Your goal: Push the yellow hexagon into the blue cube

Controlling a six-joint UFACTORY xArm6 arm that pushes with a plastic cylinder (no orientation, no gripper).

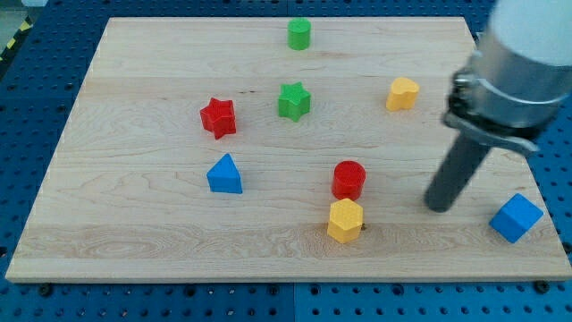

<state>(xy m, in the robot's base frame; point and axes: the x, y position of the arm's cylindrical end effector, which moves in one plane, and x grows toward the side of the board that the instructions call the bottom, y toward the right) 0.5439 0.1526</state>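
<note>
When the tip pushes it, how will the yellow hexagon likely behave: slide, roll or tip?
The yellow hexagon sits low on a flat face, so it probably slides rather than tips. Its facets may let it twist off my tip. It looks rigid, and the red cylinder close behind might get nudged.

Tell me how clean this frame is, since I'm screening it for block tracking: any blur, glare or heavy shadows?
Camera view: lighting is even and soft, without glare on the board; blocks such as the yellow hexagon and blue cube are sharp with only faint shadows; the arm's pale upper body looks blurred, and so does my tip, between those two blocks.
</note>
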